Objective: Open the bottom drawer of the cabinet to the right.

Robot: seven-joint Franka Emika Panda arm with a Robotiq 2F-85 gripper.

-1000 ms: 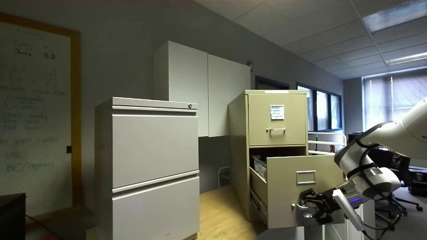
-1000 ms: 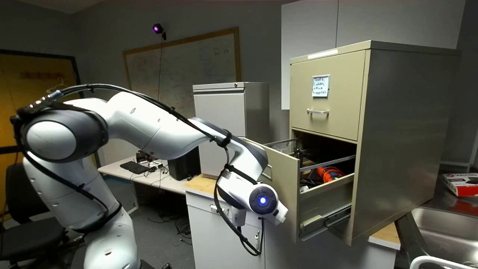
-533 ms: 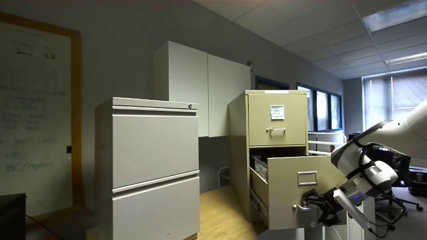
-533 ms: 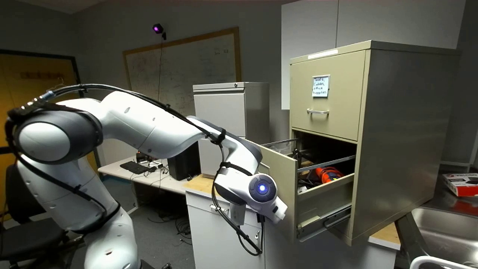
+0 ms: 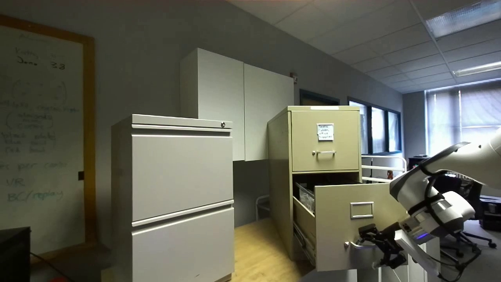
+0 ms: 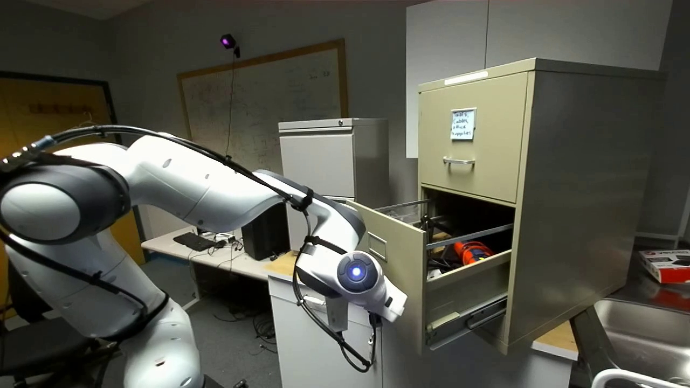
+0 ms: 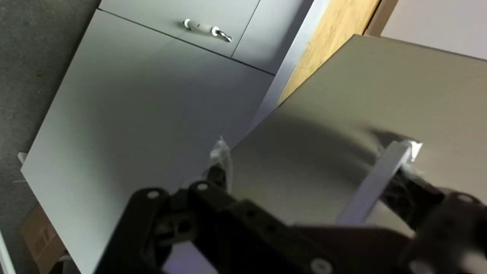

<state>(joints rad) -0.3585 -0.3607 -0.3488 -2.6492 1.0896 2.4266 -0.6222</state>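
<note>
The beige cabinet point(image 5: 280, 180) stands with its bottom drawer point(image 5: 336, 227) pulled well out, in both exterior views. Inside the drawer, an orange object point(image 6: 471, 251) shows. My gripper point(image 5: 371, 247) is at the drawer front, its jaws spread wide around the metal handle point(image 5: 364, 246). In the wrist view the handle point(image 7: 371, 188) runs between the separated fingers, close to the right finger point(image 7: 418, 194) and well apart from the left finger point(image 7: 218, 167). Whether the right finger touches it I cannot tell. The arm's wrist point(image 6: 356, 272) hides the jaws in an exterior view.
A light-grey two-drawer cabinet point(image 5: 182, 176) stands beside the beige one on a wooden counter point(image 5: 254, 243). White base cupboards point(image 7: 152, 95) lie below the drawer. A metal sink point(image 6: 641, 334) and a red-white box point(image 6: 666, 265) are beyond the cabinet's far side.
The jaws have spread apart around the handle. The arm has drawn back from the cabinet, and the drawer has slid out slightly farther.
</note>
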